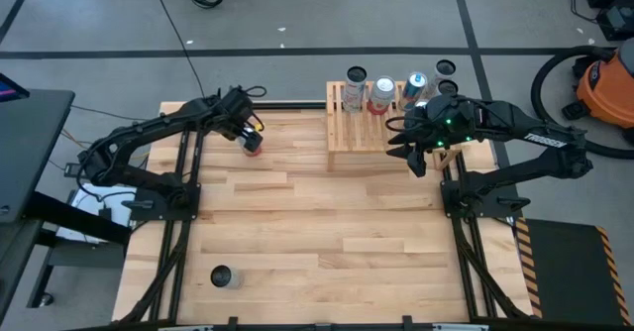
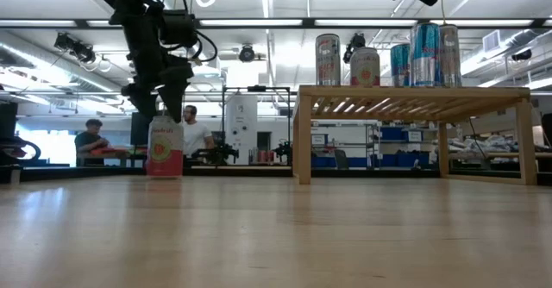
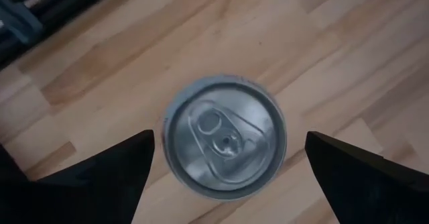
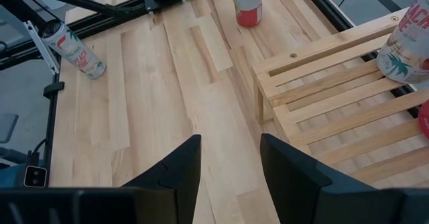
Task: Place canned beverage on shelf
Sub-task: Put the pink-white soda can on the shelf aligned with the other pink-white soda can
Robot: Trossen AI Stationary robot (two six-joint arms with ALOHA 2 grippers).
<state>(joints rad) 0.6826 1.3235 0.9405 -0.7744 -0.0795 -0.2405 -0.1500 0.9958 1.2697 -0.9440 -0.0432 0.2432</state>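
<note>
On the table's [image 1: 297,232] far left: left gripper [image 1: 252,133], fingers [image 3: 100,177] spread wide, poised directly above an upright can [image 1: 254,143]; pads flanking the lid on both sides, apart from it, nothing held. Can: red-and-white printed body [image 2: 165,150], round silver top with pull tab [image 3: 224,138], standing on the pale butcher-block wood, left of the shelf and apart from it. Near left corner: one further can [image 1: 222,276], alone. Far centre-right: shelf [image 1: 362,138], low light-wood rack with narrow parallel slats, five cans standing on it, among them a blue-and-silver one [image 1: 414,85]. Right of centre: right gripper [image 1: 421,158], jaws partly parted, empty, raised over the shelf's right end.
</note>
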